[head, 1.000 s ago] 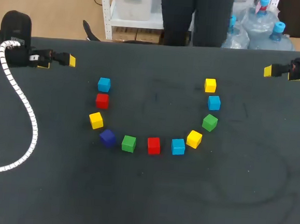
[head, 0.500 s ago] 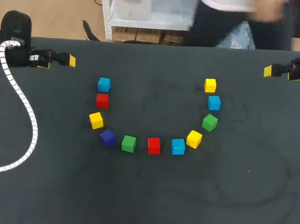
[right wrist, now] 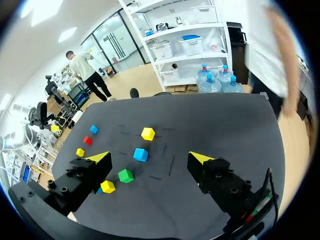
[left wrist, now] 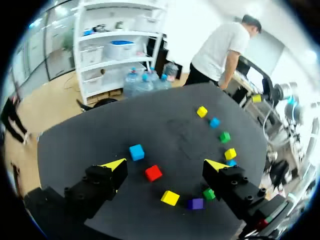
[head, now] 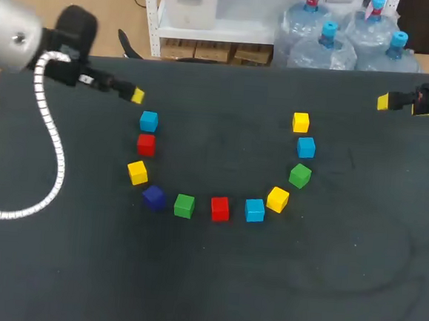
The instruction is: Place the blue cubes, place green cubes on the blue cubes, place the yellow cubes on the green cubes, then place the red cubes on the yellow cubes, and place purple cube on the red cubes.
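Because the blue cube (head: 148, 121) looks light and rigid, the left hand (left wrist: 165, 165), fingers apart like those of the right hand (right wrist: 150, 158), should pinch its opposite flat faces

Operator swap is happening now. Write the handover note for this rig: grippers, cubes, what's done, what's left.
Left gripper: open, empty, hovering just behind the left end of the cube arc.
Right gripper: open, empty, at the table's far right side, away from every cube.
Cubes: eleven, each on its own on the table, laid out in a U-shaped arc: blue cubes, green cubes, yellow cubes, red cubes, purple cube.
Done: nothing placed or stacked.
Left: everything. Set the blue cubes, then stack green, yellow, red and purple.
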Available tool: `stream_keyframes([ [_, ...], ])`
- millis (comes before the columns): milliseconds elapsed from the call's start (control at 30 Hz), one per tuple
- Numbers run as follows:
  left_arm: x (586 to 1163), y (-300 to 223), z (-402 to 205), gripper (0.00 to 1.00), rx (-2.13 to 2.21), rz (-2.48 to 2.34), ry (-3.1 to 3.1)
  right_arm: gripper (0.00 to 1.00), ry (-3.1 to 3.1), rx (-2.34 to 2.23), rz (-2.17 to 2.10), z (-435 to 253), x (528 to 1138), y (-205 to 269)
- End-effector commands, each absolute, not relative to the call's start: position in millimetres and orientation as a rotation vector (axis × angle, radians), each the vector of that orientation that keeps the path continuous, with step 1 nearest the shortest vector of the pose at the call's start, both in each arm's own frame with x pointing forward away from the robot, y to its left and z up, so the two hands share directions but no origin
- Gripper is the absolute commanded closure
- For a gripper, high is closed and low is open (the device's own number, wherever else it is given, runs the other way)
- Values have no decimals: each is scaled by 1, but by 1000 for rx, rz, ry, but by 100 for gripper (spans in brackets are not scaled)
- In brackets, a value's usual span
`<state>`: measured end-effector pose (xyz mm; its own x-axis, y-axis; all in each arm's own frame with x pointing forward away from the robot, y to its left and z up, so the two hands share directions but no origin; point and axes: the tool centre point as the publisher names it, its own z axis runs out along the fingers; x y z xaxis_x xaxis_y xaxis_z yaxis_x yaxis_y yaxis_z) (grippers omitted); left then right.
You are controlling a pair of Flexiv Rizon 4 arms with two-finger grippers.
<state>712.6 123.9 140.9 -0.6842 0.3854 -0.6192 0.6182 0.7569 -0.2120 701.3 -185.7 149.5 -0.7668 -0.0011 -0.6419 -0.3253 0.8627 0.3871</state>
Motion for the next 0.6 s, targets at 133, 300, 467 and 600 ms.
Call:
stream_keyframes([
  [133,736,102,128,0,1188,-581,2492,0,2374,-232,638,150,701,-185],
  [300,736,102,128,0,1188,-581,2492,0,2374,-232,638,150,701,-185],
  [467,736,102,128,0,1188,-581,2492,0,2374,-232,638,150,701,-185],
  [600,734,108,134,0,1202,-456,2440,0,2374,-232,638,150,701,-185],
])
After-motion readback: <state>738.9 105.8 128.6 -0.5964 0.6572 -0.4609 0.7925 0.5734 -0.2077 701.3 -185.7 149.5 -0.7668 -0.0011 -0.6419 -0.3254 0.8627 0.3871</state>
